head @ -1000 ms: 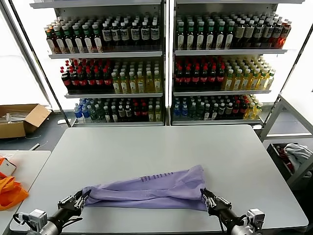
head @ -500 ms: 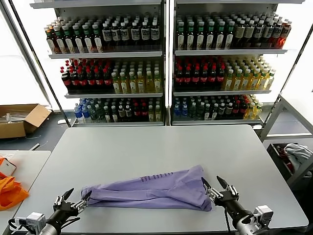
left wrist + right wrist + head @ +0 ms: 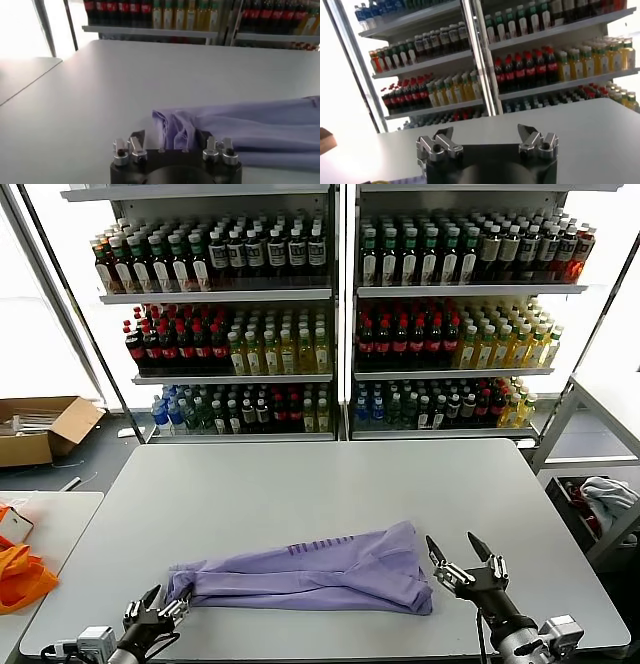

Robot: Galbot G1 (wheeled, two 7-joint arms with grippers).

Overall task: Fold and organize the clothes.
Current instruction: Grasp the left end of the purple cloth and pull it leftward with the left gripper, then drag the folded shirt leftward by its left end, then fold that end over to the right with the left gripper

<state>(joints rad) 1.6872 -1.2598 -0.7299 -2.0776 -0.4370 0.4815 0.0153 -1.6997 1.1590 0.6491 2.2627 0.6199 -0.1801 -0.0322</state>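
Grey table [image 3: 300, 484] before drink shelves [image 3: 340, 314]; lavender T-shirt [image 3: 310, 574] bunched lengthwise near front edge. Left gripper [image 3: 160, 608] spread at its left end, holding nothing. Right gripper [image 3: 462, 556] splayed, lifted just beside right end. Risk: thin fabric slumps, fold unrolls; regrasp pinches one layer only.

You see both grippers released from the lavender T-shirt [image 3: 305, 577]: the left gripper [image 3: 160, 602] is still open at the shirt's left end, and the right gripper [image 3: 462, 550], fingers spread, has lifted clear beside the shirt's right end.
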